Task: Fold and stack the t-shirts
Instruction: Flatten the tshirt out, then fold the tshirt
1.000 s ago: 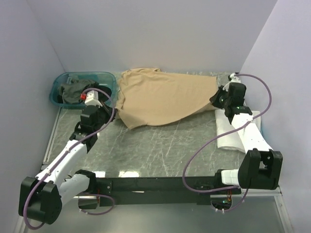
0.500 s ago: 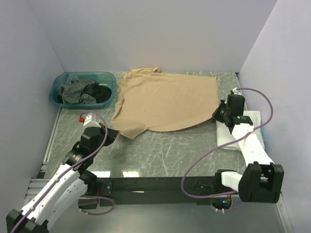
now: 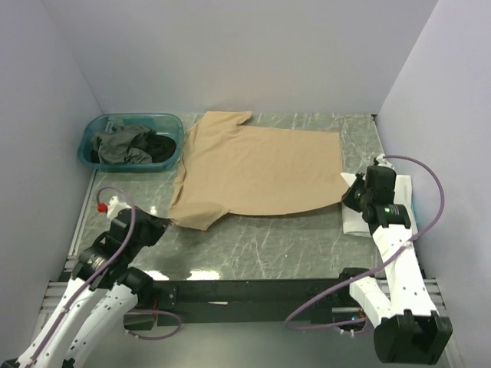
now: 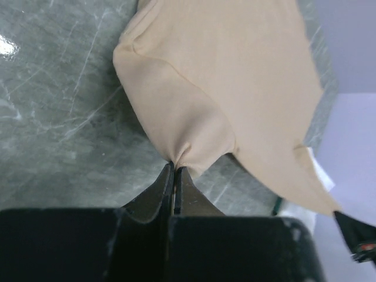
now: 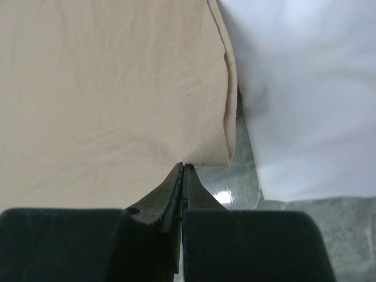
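Observation:
A tan t-shirt (image 3: 261,169) lies spread across the middle of the marble table. My left gripper (image 3: 163,225) is shut on its near left sleeve, pinching a bunch of cloth (image 4: 176,164). My right gripper (image 3: 347,197) is shut on its near right hem corner (image 5: 187,163). A folded white t-shirt (image 3: 377,211) lies at the right, partly under my right arm; it also shows in the right wrist view (image 5: 299,100). A grey-green t-shirt (image 3: 121,144) and a black t-shirt (image 3: 159,146) sit crumpled in the tub.
A teal plastic tub (image 3: 88,138) stands at the back left. White walls close in the back and both sides. A black rail (image 3: 253,290) runs along the near table edge.
Both arms have pulled back toward the near edge, dragging the tan shirt nearer and stretching it flatter. The left arm moved from beside the tub to the front left.

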You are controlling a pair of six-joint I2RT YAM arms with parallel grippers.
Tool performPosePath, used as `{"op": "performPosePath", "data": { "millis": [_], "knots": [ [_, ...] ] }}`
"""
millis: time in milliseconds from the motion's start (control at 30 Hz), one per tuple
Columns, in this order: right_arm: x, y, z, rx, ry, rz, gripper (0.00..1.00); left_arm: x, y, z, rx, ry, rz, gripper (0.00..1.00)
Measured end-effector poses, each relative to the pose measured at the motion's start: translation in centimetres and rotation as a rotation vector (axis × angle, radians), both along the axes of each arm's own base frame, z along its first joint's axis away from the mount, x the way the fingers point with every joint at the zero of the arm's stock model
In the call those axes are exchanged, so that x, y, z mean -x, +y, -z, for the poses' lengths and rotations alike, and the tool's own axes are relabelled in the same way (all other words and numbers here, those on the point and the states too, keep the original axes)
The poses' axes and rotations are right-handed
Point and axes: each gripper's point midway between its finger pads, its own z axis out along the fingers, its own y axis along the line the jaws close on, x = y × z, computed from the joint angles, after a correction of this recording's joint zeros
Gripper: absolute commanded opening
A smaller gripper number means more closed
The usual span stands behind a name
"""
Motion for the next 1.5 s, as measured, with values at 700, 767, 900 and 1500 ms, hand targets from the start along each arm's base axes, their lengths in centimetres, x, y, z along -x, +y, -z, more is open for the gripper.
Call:
{"op": "performPosePath", "data": {
  "millis": [700,767,900,1500],
  "knots": [
    [5.9,1.1,4.4,-0.098,0.151,0.063,0.00,0.2,0.8,-0.4,-0.031,0.045,-0.037,0.01],
    [5.7,1.1,4.8,-0.097,0.167,0.068,0.00,-0.7,0.3,-0.3,-0.042,0.038,-0.027,0.01],
    [5.2,0.9,5.4,-0.094,0.194,0.072,0.00,-2.9,-0.5,0.1,-0.080,0.041,-0.016,0.01],
    [-0.6,-0.2,5.2,-0.059,0.246,0.094,0.00,-14.9,-4.9,-2.3,-0.314,-0.056,0.096,0.01]
  ]
}}
